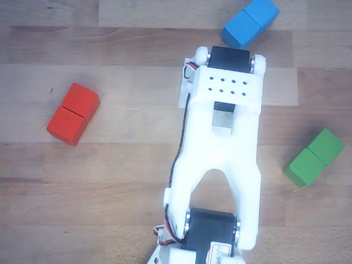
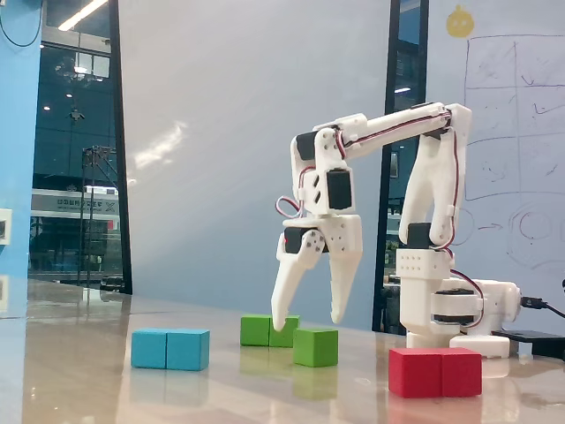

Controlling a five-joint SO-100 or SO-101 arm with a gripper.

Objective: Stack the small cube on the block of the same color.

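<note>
Lower the white two-finger claw [image 2: 304,323], fingers spread apart, squarely over the small matte green cube [image 2: 315,346], clear of the long green seamed block [image 2: 268,330].

in the fixed view the white plastic robot arm [image 2: 415,119] reaches out level from its raised shoulder, wrist bent straight down. its white two-finger gripper [image 2: 307,323] hangs with fingers spread apart, tips low, holding nothing.

White arm [image 1: 223,159], green block [image 1: 314,158] (right), red block [image 1: 73,114]
</note>
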